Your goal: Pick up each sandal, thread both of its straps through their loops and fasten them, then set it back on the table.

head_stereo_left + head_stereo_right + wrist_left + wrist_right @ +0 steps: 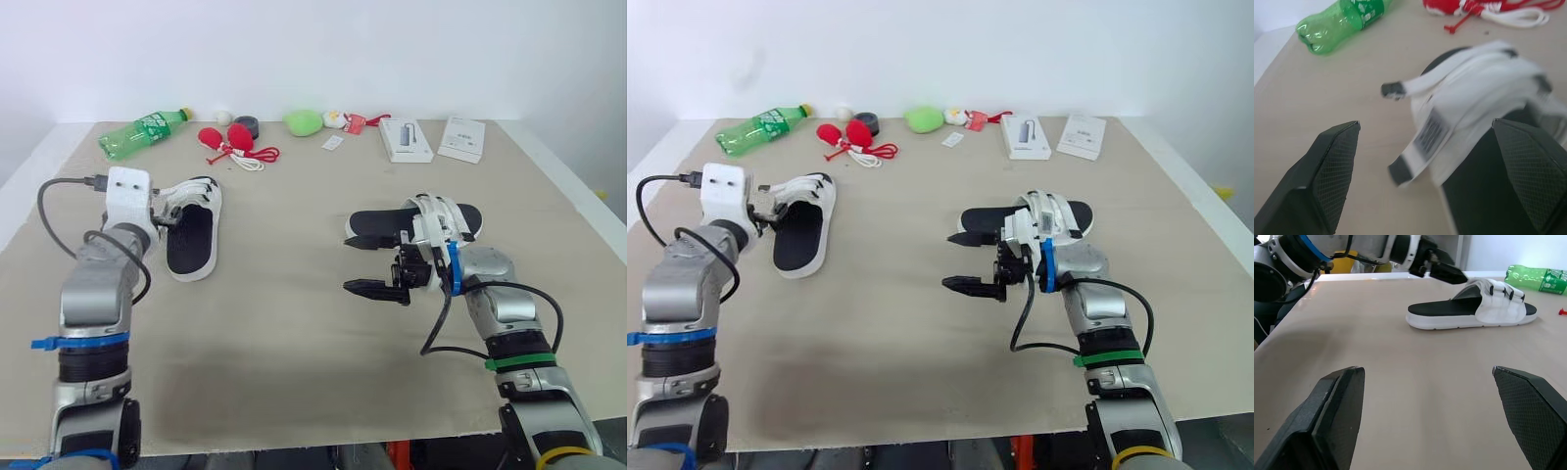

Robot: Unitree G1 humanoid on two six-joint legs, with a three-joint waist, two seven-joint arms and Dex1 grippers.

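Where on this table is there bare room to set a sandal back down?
Widest bare patch: mid-table between the left sandal and the right hand, running to the near edge. Another bare stretch lies between the right sandal and the white boxes. Crowded: the far edge, with green bottle, red items and those boxes.

On the table (294, 343), the left sandal (193, 235) lay at nine o'clock, the right sandal (372, 225) at three; a bottle (142, 134) lay at eleven, a box (405, 138) at one.
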